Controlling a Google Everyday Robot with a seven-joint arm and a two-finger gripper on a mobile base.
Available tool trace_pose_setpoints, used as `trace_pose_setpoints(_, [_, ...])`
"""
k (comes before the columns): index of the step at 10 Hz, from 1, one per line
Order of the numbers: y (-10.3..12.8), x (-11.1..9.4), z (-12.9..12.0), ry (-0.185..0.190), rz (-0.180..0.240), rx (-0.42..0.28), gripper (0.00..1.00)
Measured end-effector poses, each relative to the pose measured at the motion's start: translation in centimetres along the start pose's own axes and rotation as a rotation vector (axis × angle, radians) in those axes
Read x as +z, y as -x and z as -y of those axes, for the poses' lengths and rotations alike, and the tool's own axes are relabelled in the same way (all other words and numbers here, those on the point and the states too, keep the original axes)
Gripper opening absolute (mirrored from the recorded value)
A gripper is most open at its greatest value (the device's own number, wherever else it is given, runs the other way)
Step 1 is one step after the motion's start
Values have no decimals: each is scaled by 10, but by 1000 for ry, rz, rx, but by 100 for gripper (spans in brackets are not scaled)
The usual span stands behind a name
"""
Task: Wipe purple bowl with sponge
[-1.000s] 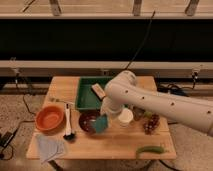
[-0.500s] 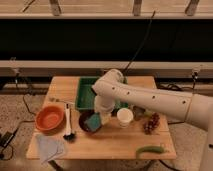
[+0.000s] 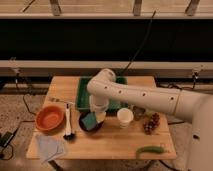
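Sponge on its way: claw [image 3: 96, 115], clenched apparently on the teal sponge [image 3: 89, 121], holds it above the purple bowl [image 3: 92, 130], left of the worktop's [image 3: 110, 146] middle; strokes probably outstanding.

Dark purple bowl [image 3: 99, 127]; teal sponge [image 3: 90, 121]; white gripper [image 3: 95, 115] above it, centre frame; orange bowl [image 3: 48, 118]; green tray [image 3: 83, 94]; pale blue cloth [image 3: 50, 148]; white cup [image 3: 125, 117].

A robot test lab, not a home: a lone wooden table [image 3: 115, 142] stands on speckled floor [image 3: 20, 107] before a dark glazed wall [image 3: 75, 42], a cable [image 3: 142, 42] trailing to the arm [image 3: 145, 97], whose gripper [image 3: 97, 116], closed on the sponge [image 3: 89, 121], hovers over the purple bowl [image 3: 95, 130]
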Motion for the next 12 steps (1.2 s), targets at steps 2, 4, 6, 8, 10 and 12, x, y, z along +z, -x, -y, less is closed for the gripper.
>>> trace_pose_setpoints(2, [5, 2, 6, -7, 1, -8, 0])
trace_pose_setpoints(4, [27, 4, 13, -13, 15, -45, 0])
trace_pose_setpoints(6, [44, 5, 8, -14, 31, -80, 0])
trace_pose_setpoints(8, [54, 5, 3, -11, 46, -104, 0])
trace_pose_setpoints(10, [42, 7, -5, -6, 55, -95, 0])
trace_pose_setpoints(12, [21, 8, -10, -1, 51, -70, 0])
